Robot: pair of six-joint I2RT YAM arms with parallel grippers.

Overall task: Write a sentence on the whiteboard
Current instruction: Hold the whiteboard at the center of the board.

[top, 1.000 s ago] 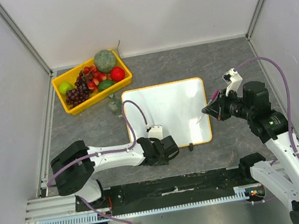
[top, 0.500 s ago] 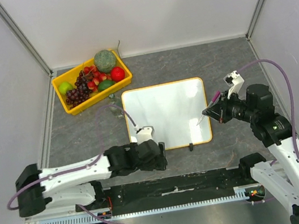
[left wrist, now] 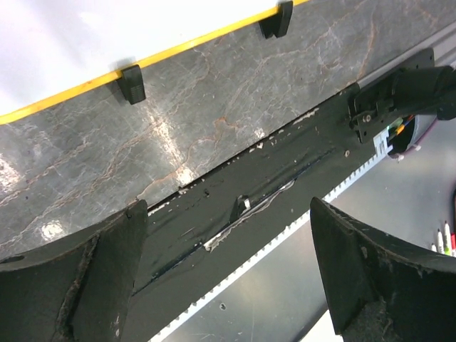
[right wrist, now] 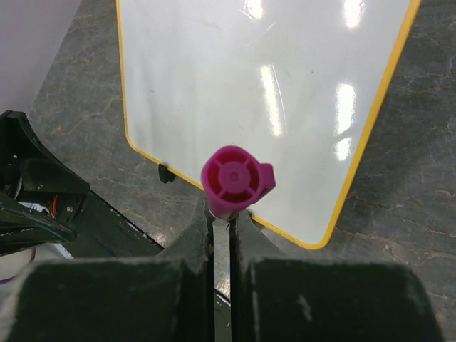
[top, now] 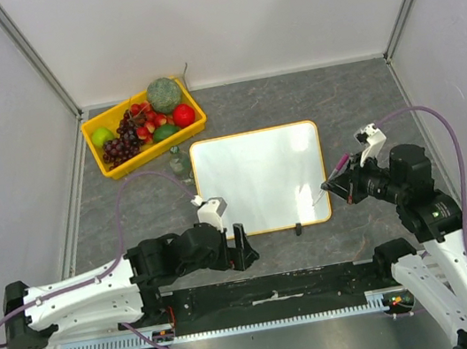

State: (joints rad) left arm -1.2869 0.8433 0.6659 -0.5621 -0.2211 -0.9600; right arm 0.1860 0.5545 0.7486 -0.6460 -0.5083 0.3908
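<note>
The whiteboard (top: 255, 171), white with a thin yellow frame, lies flat mid-table with two black feet on its near edge. No pink writing shows on it. My right gripper (top: 345, 183) is shut on a pink marker (top: 336, 175) over the board's near right corner, tip pointing down-left. In the right wrist view the marker's cap end (right wrist: 236, 180) sits between the closed fingers (right wrist: 192, 242) above the board (right wrist: 249, 85). My left gripper (top: 239, 252) is open and empty, just off the board's near edge; its wrist view shows the board's edge (left wrist: 71, 43) and a foot (left wrist: 132, 82).
A yellow tray (top: 89, 136) of fruit stands at the back left. A small clear object (top: 178, 162) lies between tray and board. The black mounting rail (left wrist: 249, 206) runs along the near table edge under my left gripper (left wrist: 235, 285). Walls enclose three sides.
My left arm has lifted higher above the table and its gripper has opened wider. My right gripper with the marker has shifted slightly nearer.
</note>
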